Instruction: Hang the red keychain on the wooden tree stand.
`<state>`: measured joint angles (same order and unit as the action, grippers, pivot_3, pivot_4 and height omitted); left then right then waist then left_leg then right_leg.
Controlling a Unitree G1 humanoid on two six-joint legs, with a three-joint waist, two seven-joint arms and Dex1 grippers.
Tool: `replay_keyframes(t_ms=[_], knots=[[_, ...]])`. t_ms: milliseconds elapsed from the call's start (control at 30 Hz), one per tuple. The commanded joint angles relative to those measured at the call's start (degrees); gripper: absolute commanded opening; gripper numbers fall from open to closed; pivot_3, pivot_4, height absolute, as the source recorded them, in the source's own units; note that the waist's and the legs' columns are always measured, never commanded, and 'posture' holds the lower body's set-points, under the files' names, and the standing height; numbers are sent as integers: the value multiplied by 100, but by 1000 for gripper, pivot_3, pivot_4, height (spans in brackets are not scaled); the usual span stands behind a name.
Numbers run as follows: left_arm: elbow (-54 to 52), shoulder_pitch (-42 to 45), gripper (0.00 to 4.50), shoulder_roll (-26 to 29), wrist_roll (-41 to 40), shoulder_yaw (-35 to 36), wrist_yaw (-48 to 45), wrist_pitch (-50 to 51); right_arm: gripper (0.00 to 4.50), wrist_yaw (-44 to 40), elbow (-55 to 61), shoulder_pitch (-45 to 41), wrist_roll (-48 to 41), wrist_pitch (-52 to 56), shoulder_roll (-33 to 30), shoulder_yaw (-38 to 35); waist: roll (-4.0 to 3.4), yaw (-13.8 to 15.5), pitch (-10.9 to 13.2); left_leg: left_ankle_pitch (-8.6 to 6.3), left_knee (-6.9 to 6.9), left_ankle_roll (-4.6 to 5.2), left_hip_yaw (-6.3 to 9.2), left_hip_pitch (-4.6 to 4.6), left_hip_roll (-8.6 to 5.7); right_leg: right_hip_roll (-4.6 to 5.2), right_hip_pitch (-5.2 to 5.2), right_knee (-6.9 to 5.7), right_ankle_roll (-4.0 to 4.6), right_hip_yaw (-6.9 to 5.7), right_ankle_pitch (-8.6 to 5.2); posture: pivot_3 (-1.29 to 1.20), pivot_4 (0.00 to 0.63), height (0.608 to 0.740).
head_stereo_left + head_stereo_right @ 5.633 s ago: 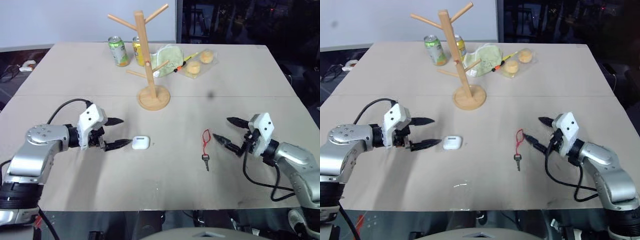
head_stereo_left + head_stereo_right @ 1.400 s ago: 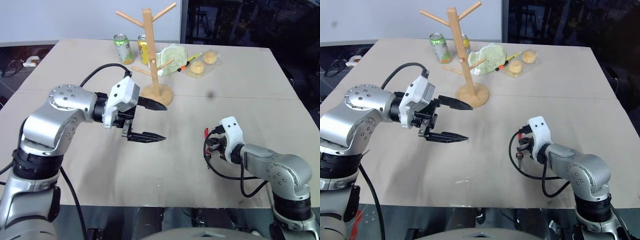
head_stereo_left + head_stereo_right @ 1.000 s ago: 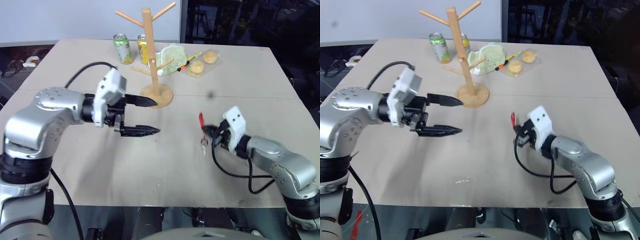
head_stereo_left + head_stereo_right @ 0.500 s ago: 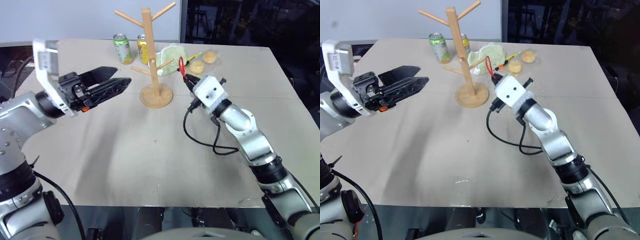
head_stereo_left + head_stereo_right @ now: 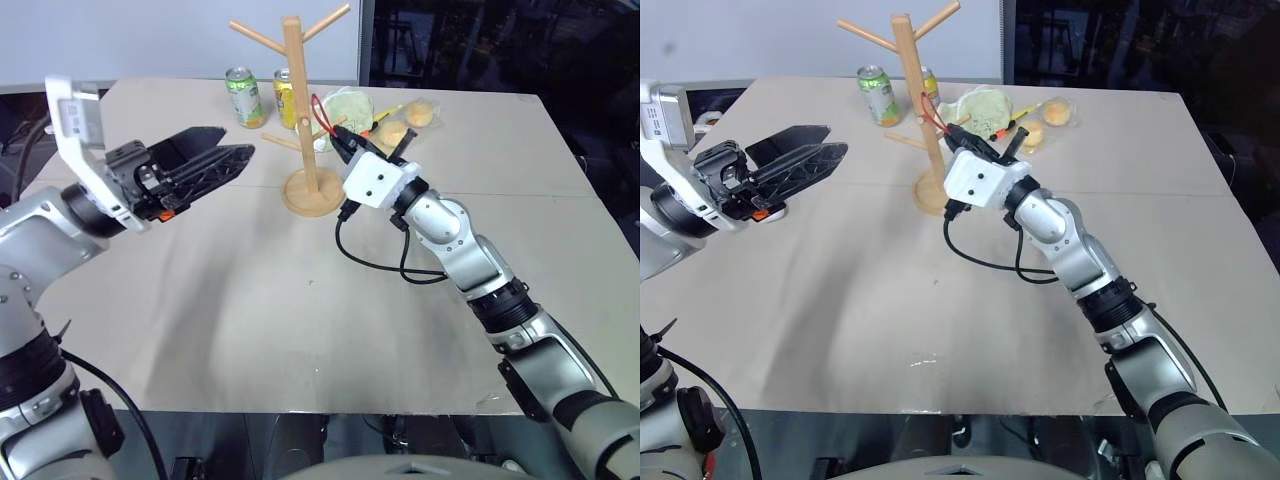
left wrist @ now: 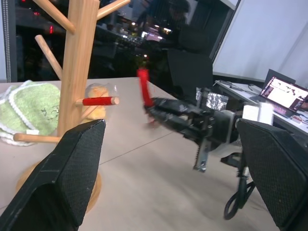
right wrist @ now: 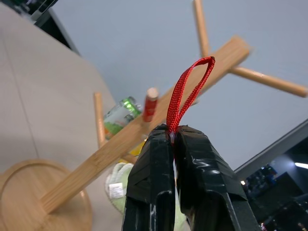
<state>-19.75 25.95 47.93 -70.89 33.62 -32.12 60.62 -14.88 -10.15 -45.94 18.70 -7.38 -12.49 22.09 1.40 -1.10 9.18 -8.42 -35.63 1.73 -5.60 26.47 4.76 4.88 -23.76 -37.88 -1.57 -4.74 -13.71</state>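
Observation:
The wooden tree stand (image 5: 293,98) rises at the back middle of the table on its round base (image 5: 312,191). My right gripper (image 5: 336,133) is raised just right of the pole, between the peg branches, and is shut on the red keychain (image 5: 318,109). The red loop (image 7: 185,93) sticks up from the pinched fingertips in front of the pole; its key end is hidden. My left gripper (image 5: 238,143) hovers open and empty left of the stand, pointing at it, with its fingers (image 6: 65,180) spread wide.
A green can (image 5: 244,96) and a yellow can (image 5: 281,95) stand behind the stand. A green cloth bundle (image 5: 345,108) and a clear pack of buns (image 5: 405,122) lie at the back right. The right arm's black cable (image 5: 385,265) loops over the table.
My right gripper has risen from low over the table and swung left to the stand's pole, carrying the keychain. The left gripper lifted and turned, then held still.

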Motion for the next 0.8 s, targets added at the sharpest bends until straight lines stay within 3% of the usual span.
replay_keyframes(t_ms=[33, 800], knots=[[-111, 41, 4500, 116, -90, 32, -8, -190, 30, -97, -131, -292, 41, -34, 88, -63, 0, -1, 0, 0, 1, -1, -1, 0, 0, 0, -1, 1, 0, 0, 0, 0, 150, 740], [-39, 110, 4500, 239, -84, -216, 14, -413, 30, -532, -646, -656, 89, 496, 360, -146, -1, -2, 1, -12, 4, -29, 0, 0, 0, 0, -1, 1, 1, -1, 0, 0, 150, 740]])
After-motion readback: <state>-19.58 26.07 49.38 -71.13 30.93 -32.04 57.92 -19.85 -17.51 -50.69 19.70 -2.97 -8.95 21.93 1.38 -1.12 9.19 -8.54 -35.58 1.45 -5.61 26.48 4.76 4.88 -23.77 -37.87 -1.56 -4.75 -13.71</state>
